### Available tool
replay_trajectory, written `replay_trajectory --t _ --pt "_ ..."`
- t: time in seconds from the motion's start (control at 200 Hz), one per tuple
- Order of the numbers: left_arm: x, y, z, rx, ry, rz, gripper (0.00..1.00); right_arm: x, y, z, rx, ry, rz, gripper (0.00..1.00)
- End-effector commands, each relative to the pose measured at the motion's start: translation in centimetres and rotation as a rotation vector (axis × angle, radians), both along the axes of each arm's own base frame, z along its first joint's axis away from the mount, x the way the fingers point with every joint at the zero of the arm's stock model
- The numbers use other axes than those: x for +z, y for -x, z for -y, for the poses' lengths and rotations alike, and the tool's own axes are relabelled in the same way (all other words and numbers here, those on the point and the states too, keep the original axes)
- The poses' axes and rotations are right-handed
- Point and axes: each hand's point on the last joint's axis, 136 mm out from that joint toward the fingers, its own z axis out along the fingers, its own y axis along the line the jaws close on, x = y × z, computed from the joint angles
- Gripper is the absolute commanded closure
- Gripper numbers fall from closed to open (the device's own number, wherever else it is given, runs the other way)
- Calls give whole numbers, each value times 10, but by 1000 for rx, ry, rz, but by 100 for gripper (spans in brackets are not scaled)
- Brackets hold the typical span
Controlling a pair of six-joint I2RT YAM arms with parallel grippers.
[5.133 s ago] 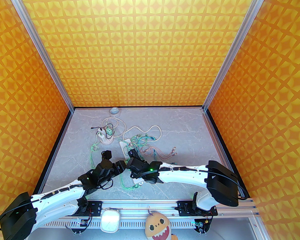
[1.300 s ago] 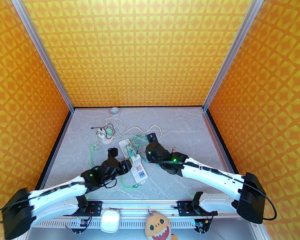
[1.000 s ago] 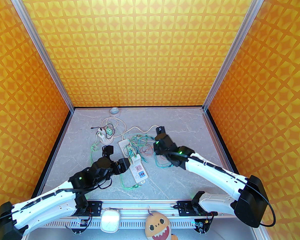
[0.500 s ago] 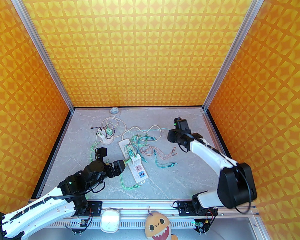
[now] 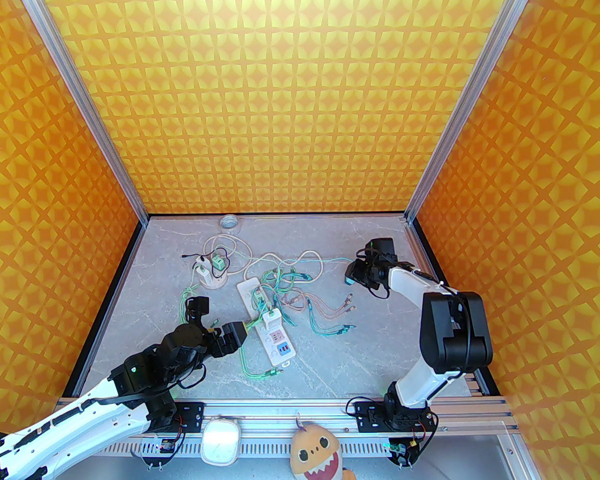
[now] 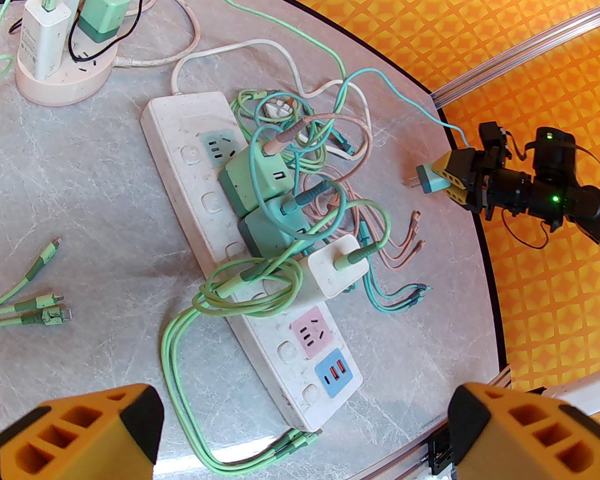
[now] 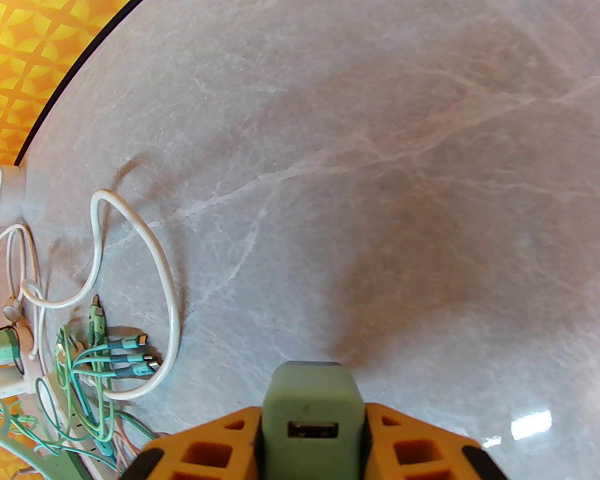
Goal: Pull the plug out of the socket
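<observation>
Plug: the teal block-shaped plastic plug (image 6: 431,182) is out of any socket. It is held in the air over the far right part of the grey marble-look table (image 5: 360,353), well apart from the long white plastic power strip (image 6: 180,128).
Right tool: the right tool (image 6: 450,178) pinches the plug from both sides between its orange fingers (image 7: 415,450).
Left tool: the left tool (image 6: 302,418) is spread wide with nothing between its fingers. It hovers beside the strip, to its left.
Which way the plug lies: it sits at the right tool's tip, and the strip is off to that tool's left.
Nearer arm: the right arm has the plug. The left arm is close to the strip and far from the plug.
Plug heading: its two metal prongs point away from the tool, back toward the strip side of the table.
Long axis: it runs from the prongs to the USB port, roughly level with the table and in line with the tool's fingers. The port faces the wrist and looks empty.
Cable: a thin light-blue cable (image 6: 380,75) runs from the tangle on the strip up to the right tool. I cannot tell where its end sits.
In the strip: two green cube chargers (image 6: 252,180) and a white cube charger (image 6: 330,273) sit plugged in.
Coming move: probably setting the plug down. The table just under it is bare, and its shadow falls close below.
</observation>
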Motion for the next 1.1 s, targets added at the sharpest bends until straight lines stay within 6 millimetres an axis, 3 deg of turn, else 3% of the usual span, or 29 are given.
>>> replay_trajectory --t 0.0,0.255,0.49,0.785,0.86,0.91,0.965,0.985,1.095 --pt "-9 1 -9 17 -39 -5 1 5 -13 -1 -10 -70 23 63" --pt "-10 3 -11 18 -34 -1 1 2 -11 0 -2 -61 -3 53" --pt "-11 2 -11 18 -34 -2 1 14 -4 1 -9 -48 7 35" --pt "-15 -1 -7 16 -36 0 1 24 11 -7 20 -6 29 33" --pt "-16 -3 -7 22 -39 3 1 30 19 -13 34 5 48 22" --pt "-17 -4 -7 30 -47 3 1 36 24 -17 46 6 72 19" --pt "-17 -6 -8 38 -58 5 1 43 30 -23 63 6 98 11" --pt "-17 -7 -9 42 -61 8 1 47 32 -25 69 6 108 2" --pt "-14 -10 -9 44 -74 30 1 62 45 -39 103 6 159 2"
